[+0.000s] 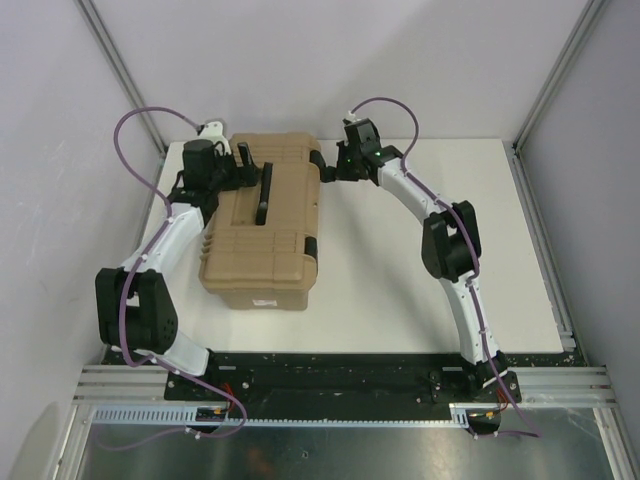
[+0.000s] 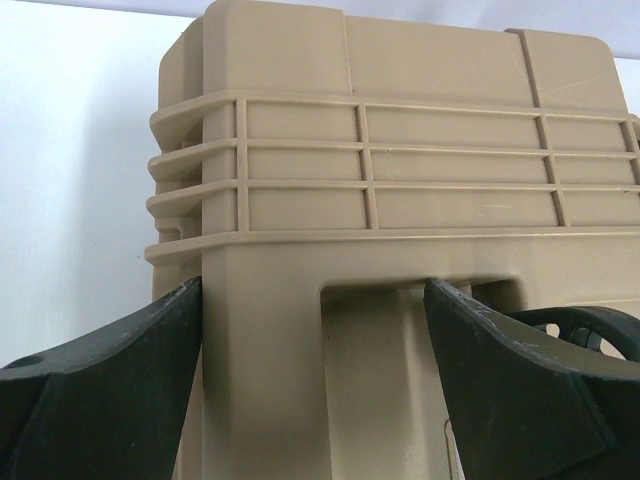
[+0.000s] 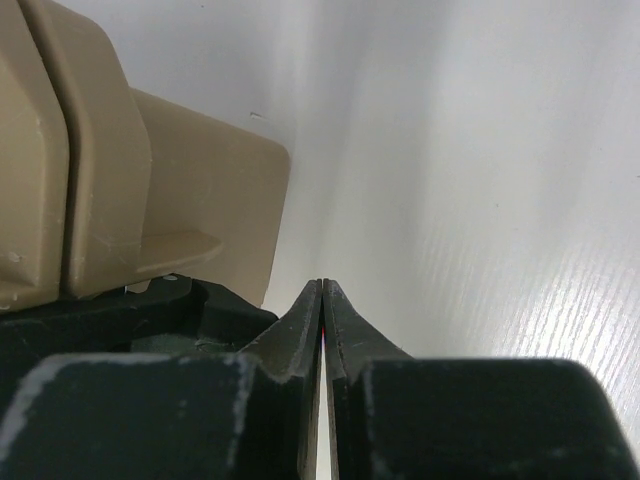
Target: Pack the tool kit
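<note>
The tan toolbox (image 1: 262, 225) stands closed on the white table, with its black handle (image 1: 263, 190) lying flat on the lid. No hammer, screwdrivers, knife or inner tray show. My left gripper (image 1: 240, 168) is at the box's far left end. In the left wrist view it (image 2: 315, 340) is open, its fingers (image 2: 100, 400) set wide on either side of a tan moulded post of the box (image 2: 400, 170). My right gripper (image 1: 326, 172) is at the box's far right corner. In the right wrist view it (image 3: 322, 288) is shut and empty, beside the box's edge (image 3: 100, 180) and a black latch (image 3: 150, 315).
The white table (image 1: 420, 280) extends to the right of the box. Grey walls and metal frame posts (image 1: 555, 80) enclose the cell. A black latch (image 1: 312, 245) sits on the box's right side. Purple cables loop over both arms.
</note>
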Robot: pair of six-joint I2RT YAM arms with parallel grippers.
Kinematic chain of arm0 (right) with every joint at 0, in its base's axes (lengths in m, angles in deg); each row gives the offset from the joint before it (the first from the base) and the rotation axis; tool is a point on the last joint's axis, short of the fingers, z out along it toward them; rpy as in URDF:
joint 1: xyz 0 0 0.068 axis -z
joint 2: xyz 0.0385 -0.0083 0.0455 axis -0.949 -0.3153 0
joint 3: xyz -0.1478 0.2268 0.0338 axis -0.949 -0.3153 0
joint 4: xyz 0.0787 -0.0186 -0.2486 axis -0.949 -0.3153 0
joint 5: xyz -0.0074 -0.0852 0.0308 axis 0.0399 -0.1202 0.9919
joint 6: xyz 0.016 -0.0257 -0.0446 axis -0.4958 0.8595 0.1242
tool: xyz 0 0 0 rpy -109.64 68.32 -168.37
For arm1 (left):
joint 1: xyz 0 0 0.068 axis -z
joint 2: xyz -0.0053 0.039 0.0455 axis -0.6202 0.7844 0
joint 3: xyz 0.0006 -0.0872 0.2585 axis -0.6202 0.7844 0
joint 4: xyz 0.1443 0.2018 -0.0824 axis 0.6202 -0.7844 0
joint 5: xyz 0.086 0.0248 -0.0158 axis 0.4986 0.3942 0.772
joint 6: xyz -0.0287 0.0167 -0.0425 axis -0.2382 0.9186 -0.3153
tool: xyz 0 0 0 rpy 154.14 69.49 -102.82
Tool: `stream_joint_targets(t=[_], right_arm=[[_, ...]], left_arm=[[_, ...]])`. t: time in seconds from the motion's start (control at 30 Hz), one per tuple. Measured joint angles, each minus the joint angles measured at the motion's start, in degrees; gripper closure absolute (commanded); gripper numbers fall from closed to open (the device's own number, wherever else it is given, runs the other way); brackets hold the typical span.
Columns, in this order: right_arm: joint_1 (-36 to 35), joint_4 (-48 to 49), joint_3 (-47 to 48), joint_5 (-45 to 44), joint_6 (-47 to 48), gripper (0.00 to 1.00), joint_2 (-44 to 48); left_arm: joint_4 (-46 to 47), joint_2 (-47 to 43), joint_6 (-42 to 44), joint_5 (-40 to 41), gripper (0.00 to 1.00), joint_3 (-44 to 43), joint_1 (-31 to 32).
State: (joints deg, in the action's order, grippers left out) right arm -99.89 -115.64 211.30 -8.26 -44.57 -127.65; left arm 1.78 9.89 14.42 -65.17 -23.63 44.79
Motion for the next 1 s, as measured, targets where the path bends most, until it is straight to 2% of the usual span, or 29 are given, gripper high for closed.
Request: stream_joint_targets(t=[0.33, 0.6, 1.0], right_arm=[[0.1, -0.7, 0.7, 1.9, 0.3, 0.94, -1.3], [0.6, -1.4, 3.3, 6.3, 0.4, 0.96, -6.3], [0.6, -1.2, 3.3, 6.4, 0.4, 0.96, -6.3]], left_arm=[[-0.2, 0.1, 0.7, 0.2, 0.15, 0.0, 0.1], [-0.2, 0.3, 3.2, 0.7, 0.16, 0.0, 0.6], [-0.4, 0.5, 5.0, 2.9, 0.18, 0.0, 1.9]])
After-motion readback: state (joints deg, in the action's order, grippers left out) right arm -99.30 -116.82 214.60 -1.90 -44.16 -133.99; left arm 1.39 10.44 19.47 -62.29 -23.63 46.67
